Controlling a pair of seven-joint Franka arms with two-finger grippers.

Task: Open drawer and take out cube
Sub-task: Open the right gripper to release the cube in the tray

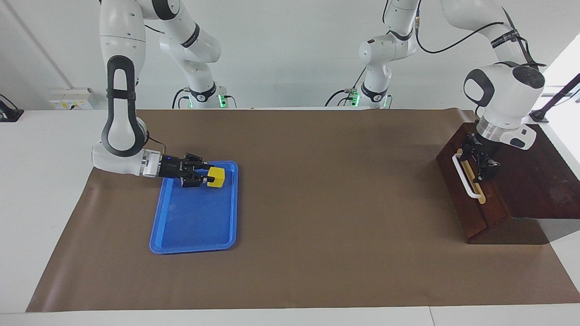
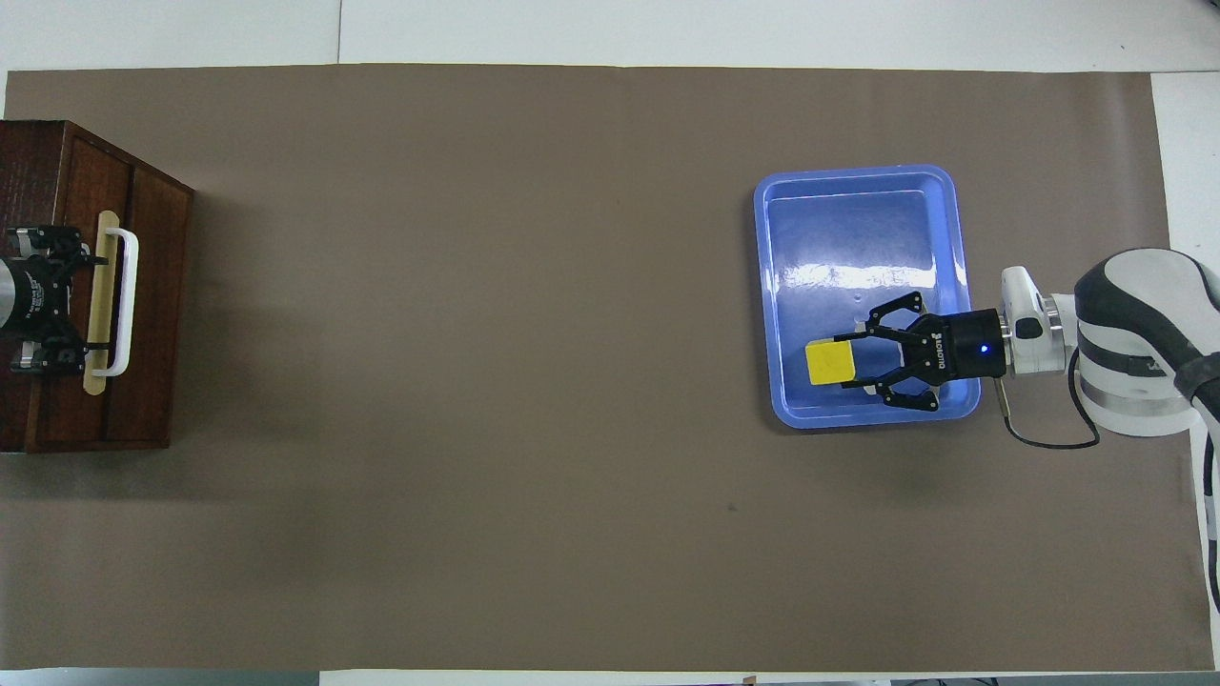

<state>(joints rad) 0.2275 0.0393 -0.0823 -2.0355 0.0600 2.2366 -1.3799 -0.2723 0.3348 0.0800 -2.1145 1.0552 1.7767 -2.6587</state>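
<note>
While my right gripper [image 1: 207, 176] holds the cube [image 1: 216, 177] between its fingers over the robot-side end of the blue tray [image 1: 195, 235], I should lower it level and let go only once it sits flat on the tray floor. My left gripper [image 1: 483, 164] waits at the white handle [image 1: 466, 177] of the drawer [image 1: 471, 199]; its fingers are wide open.
</note>
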